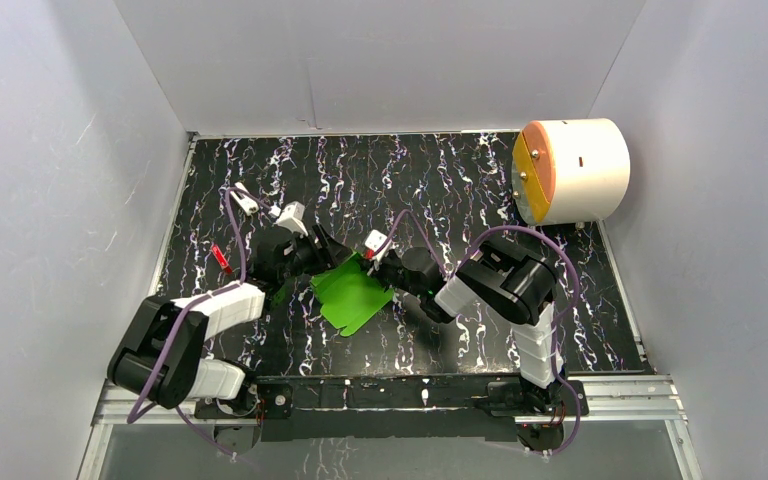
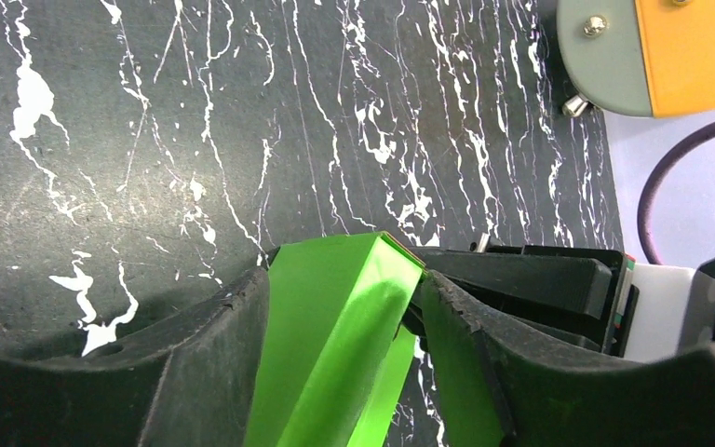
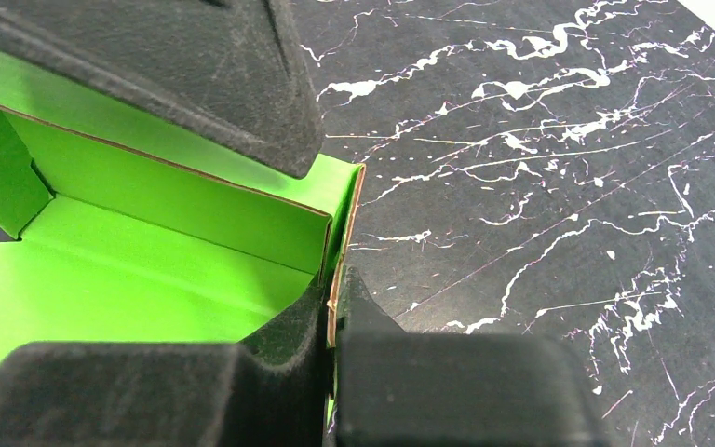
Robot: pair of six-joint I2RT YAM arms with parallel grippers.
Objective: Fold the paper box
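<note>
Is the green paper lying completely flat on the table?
No; one side wall of the paper box stands folded up, its edge pinched in the right gripper.

Bright green paper box (image 1: 352, 295), partly folded, its top open.
One raised wall sits edge-on, pinched in the right gripper (image 3: 324, 223). The floor panel and a creased corner flap spread out beside that grip. A tented fold rises between the fingers of the left gripper (image 2: 343, 277), spanning the gap.

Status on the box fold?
Right fingers shut on paper box wall edge. Left fingers straddle a raised flap, grip unclear. Box part-folded, between the arms. White cylinder far right, clear of the work.
</note>
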